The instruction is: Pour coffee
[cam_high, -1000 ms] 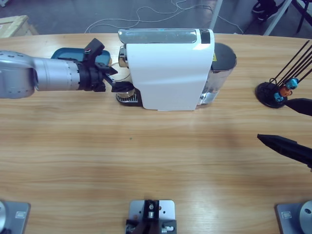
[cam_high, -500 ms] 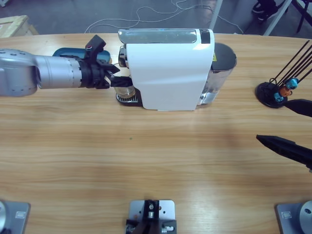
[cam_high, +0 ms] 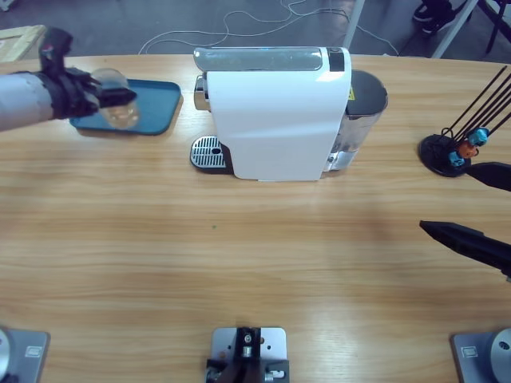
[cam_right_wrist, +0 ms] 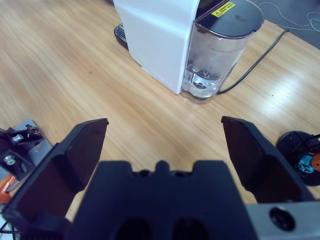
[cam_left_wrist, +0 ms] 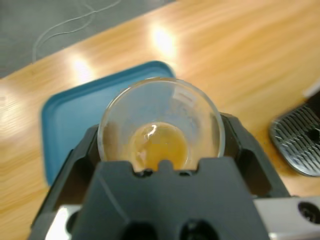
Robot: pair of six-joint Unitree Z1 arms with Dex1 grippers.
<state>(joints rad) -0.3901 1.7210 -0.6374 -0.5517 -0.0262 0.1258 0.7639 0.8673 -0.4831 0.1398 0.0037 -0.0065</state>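
Coffee (cam_left_wrist: 159,145) in gripper-held glass (cam_left_wrist: 160,122) above blue tray (cam_high: 156,108), machine (cam_high: 275,112) beside

left arm (cam_high: 20,102): silver-grey round casing, black wrist collar
left gripper (cam_left_wrist: 160,150): matte black, moulded body, two round holes
right gripper (cam_right_wrist: 165,150): black, broad wedge-shaped jaws

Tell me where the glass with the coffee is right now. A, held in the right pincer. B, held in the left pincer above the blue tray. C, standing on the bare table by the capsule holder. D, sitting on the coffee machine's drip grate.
B: the left pincer is shut on the glass, with the coffee in its bottom, over the blue tray, and the drip grate is bare.
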